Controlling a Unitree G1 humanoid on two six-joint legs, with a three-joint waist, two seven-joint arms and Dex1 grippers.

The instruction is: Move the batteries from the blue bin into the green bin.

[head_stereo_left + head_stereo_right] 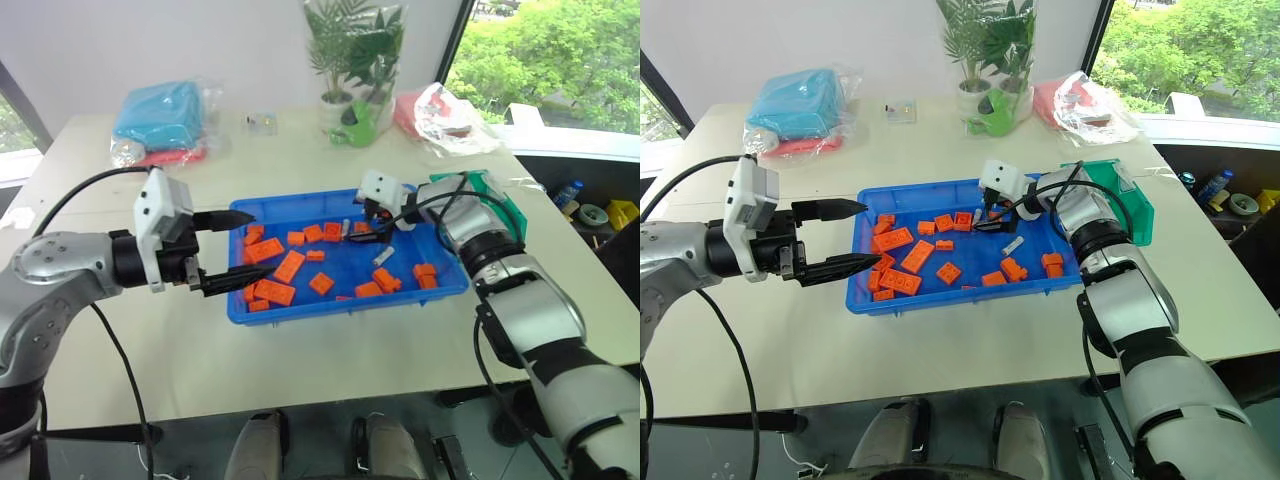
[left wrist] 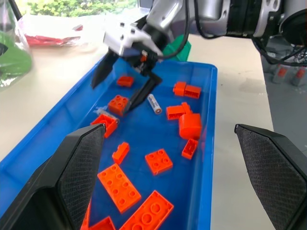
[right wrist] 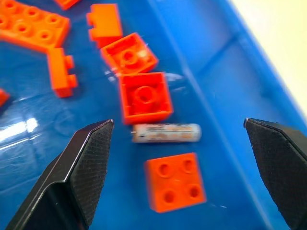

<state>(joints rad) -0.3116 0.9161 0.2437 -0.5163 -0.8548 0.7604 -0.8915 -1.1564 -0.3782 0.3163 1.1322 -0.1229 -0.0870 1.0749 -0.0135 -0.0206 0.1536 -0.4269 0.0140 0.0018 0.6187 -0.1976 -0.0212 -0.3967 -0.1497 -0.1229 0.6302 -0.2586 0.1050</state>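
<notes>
The blue bin [image 1: 440,282] sits mid-table, strewn with orange bricks [image 1: 288,266]. One battery [image 3: 166,132] lies between two bricks near the bin's far wall, directly under my open right gripper [image 3: 178,123], which hangs just above it with a finger to each side. A second battery [image 1: 383,257] rests further toward the bin's middle and also appears in the left wrist view [image 2: 154,103]. My left gripper [image 1: 257,245] is open and empty, hovering level over the bin's left end. The green bin [image 1: 497,197] stands just right of the blue bin, partly hidden by my right arm.
A potted plant [image 1: 350,60] stands at the table's back, with a blue bagged bundle [image 1: 160,115] back left and a red bag [image 1: 440,115] back right. The table's right edge [image 1: 570,250] is close beyond the green bin.
</notes>
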